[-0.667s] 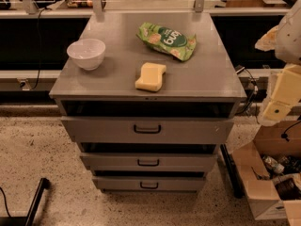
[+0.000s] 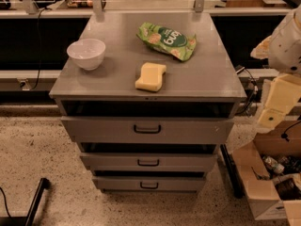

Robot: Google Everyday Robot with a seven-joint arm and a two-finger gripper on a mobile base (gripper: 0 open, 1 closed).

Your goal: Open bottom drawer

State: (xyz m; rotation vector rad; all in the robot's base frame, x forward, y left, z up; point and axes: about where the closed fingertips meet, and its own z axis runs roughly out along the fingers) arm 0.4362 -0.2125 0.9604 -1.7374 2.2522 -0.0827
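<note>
The bottom drawer [image 2: 149, 183] sits lowest in the grey cabinet, just above the speckled floor, its narrow front looking pushed in, with a small black loop handle [image 2: 149, 185] at its middle. Above it come the middle drawer [image 2: 148, 162] and the taller top drawer [image 2: 147, 129], each with a dark gap over it. On the worktop [image 2: 207, 74] a white bowl [image 2: 86, 53] stands at the left, a yellow sponge [image 2: 151, 76] lies near the front edge, and a green snack bag [image 2: 167, 40] lies behind it. The robot's hand [image 2: 277, 105] hangs off to the right of the cabinet, well apart from every drawer; whether it is apart or together I cannot tell. Below it stands an open cardboard box [image 2: 256, 192].
</note>
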